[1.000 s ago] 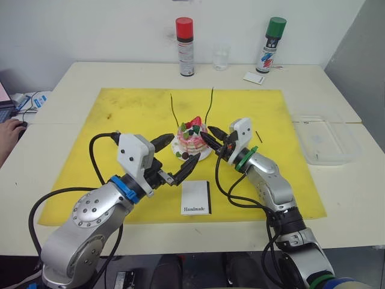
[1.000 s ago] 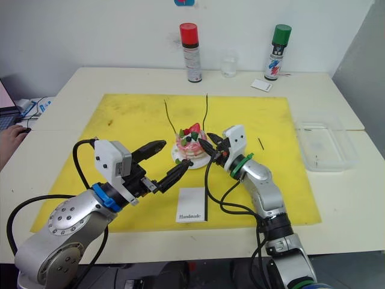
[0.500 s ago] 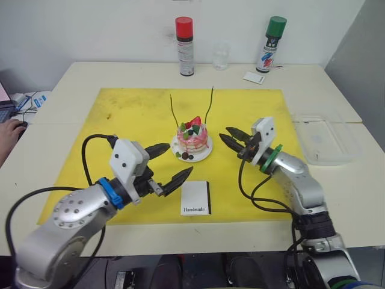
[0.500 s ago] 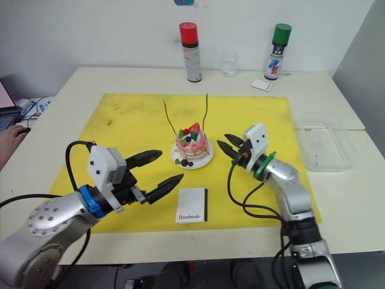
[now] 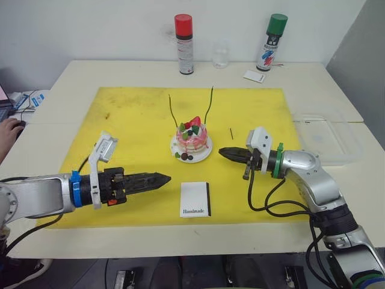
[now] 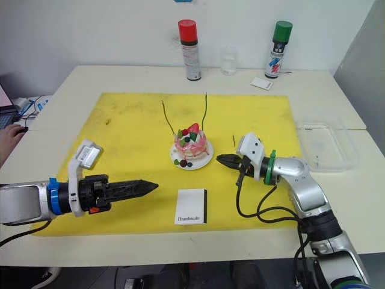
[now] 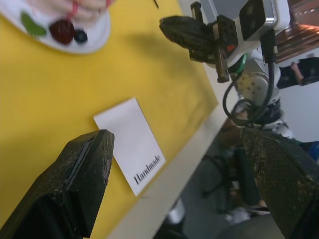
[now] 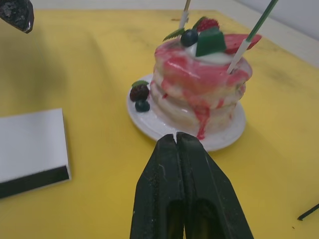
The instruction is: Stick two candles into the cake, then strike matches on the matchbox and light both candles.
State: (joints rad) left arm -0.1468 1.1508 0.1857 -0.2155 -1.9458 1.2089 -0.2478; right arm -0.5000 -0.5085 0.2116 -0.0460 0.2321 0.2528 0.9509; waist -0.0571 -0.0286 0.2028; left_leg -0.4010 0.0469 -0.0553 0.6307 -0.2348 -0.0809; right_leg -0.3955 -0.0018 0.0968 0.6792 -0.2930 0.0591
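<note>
The pink-and-white cake (image 5: pixel 192 137) sits on its small white plate mid-mat. Both thin green candles (image 5: pixel 173 111) (image 5: pixel 210 103) stand stuck in its top. The white matchbox (image 5: pixel 195 198) lies flat in front of the cake, black strip to the right. One short dark match (image 5: pixel 231 133) lies on the mat right of the cake. My left gripper (image 5: pixel 162 177) hovers low, left of the matchbox, its fingers (image 7: pixel 84 169) wide apart and empty. My right gripper (image 5: pixel 222 153) points at the plate from the right, shut and empty, a short gap from the plate's rim (image 8: pixel 149 122).
The yellow mat (image 5: pixel 126 120) covers the table's middle. At the back stand a red spray can (image 5: pixel 184 45), a glass (image 5: pixel 220 55), a green spray can (image 5: pixel 268 43) and a small white card (image 5: pixel 254 76). A clear tray (image 5: pixel 325 138) lies far right. A person's hand (image 5: pixel 7 129) rests at the left edge.
Both grippers have drawn back from the cake. My left arm dropped low and pulled left. My right gripper moved right of the plate and went from open to shut.
</note>
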